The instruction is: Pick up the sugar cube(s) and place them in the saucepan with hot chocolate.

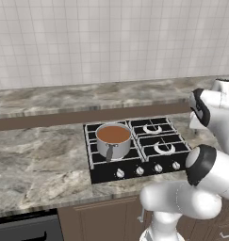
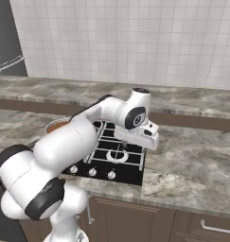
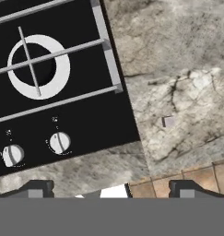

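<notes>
Left base view: saucepan (image 1: 113, 140), small round shiny steel pot with straight sides and one short handle pointing toward the front edge of the cooktop (image 1: 139, 163), standing on the front-left burner; hot chocolate (image 1: 113, 134) inside it, a flat reddish-brown disc nearly at the rim. Cooktop black, four burners with grey grates, knobs in a row along its front edge, set into a marbled stone counter (image 1: 40, 160). Arm white with dark joints, rising at lower right, its upper links bending over the counter's right part. Right base view: arm reaches from lower left across the cooktop; the hand hangs downward above the cooktop's front-right burner (image 2: 117, 156), near the cooktop's right edge; saucepan rim and brown liquid visible past the arm, at the cooktop's left side. Hand view: gripper (image 3: 111, 189), its two dark fingertips standing wide apart with nothing between them; sugar cube (image 3: 168, 121), small pale grey block, lying alone on the counter just off the cooktop's right edge, near the counter's front edge.
</notes>
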